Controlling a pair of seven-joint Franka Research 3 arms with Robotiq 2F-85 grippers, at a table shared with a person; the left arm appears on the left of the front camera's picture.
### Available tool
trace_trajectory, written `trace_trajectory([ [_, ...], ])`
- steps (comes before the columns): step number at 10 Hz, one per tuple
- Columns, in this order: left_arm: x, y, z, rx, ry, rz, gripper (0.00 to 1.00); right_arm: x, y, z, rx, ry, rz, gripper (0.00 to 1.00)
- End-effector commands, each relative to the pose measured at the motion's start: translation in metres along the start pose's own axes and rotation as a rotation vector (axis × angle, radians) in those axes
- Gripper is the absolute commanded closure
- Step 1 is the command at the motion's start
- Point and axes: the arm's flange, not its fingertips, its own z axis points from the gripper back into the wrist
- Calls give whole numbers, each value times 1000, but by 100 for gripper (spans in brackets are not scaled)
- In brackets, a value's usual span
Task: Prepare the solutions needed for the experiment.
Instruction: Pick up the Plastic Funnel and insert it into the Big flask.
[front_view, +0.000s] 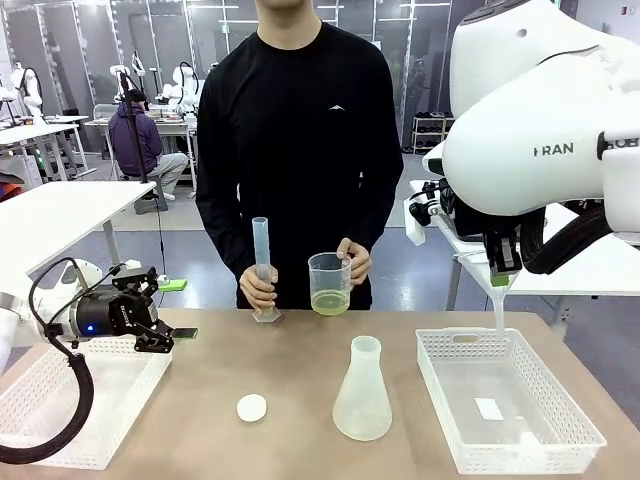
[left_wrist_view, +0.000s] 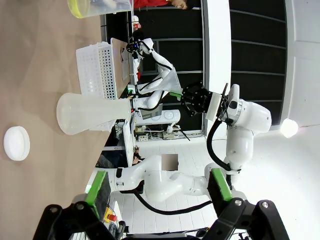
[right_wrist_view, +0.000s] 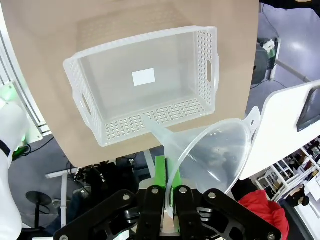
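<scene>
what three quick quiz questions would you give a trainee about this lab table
1. True or false: the right gripper is shut on a funnel.
2. Fill in: in the front view, the white cap lies on the table to the ___ of the flask.
3. Which one holds the yellow-green liquid? A flask, B beaker, C funnel.
Key: 1 true; 2 left; 3 B.
</scene>
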Motion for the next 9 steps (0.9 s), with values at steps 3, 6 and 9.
trace_trajectory([
  [3,4,1,-2,6,-4,4,0,0,-4,1,0,11,3,100],
  [6,4,1,-2,6,-4,4,0,0,-4,1,0,11,3,100],
  [9,4,1,-2,6,-4,4,0,33,3,11,-57,-93,86,97],
])
